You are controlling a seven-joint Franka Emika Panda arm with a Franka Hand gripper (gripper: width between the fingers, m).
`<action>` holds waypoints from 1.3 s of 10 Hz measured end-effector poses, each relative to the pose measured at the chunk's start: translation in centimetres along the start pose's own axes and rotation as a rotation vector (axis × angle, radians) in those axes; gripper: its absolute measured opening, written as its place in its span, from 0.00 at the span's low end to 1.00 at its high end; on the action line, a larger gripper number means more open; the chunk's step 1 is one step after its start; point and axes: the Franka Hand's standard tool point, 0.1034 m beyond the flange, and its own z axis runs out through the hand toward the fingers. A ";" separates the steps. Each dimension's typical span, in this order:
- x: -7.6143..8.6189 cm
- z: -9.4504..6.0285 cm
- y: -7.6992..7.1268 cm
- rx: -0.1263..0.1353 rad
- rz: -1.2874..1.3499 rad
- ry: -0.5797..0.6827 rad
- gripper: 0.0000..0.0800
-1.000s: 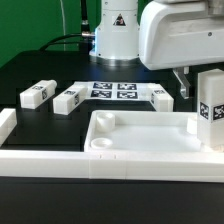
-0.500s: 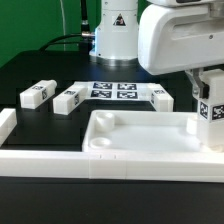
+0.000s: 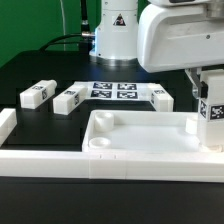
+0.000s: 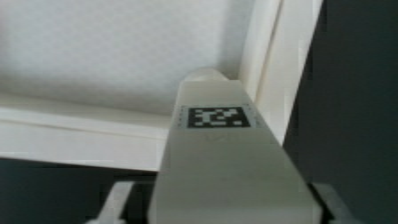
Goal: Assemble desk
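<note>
your gripper [image 3: 209, 90] grips an upright leg block [image 3: 212, 120] at the desk tabletop [image 3: 130, 152] corner, exterior view's right; next, probably seat it squarely.

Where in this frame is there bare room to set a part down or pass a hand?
Free: the black table between the border rail, the two lying leg blocks and the tabletop's side; also the tabletop's open floor. Crowded: the exterior view's right, where the tool grips an upright leg block at the tabletop's edge.
</note>
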 end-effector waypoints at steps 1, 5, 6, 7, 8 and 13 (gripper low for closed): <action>0.0 0.0 0.0 0.006 0.088 -0.001 0.36; -0.1 0.1 0.2 0.041 0.514 -0.010 0.36; -0.1 0.1 0.3 0.046 0.603 -0.013 0.36; -0.1 0.1 0.3 0.046 0.665 -0.015 0.36; -0.1 0.1 0.3 0.049 0.776 -0.019 0.36; -0.1 0.2 0.1 0.054 1.146 -0.034 0.36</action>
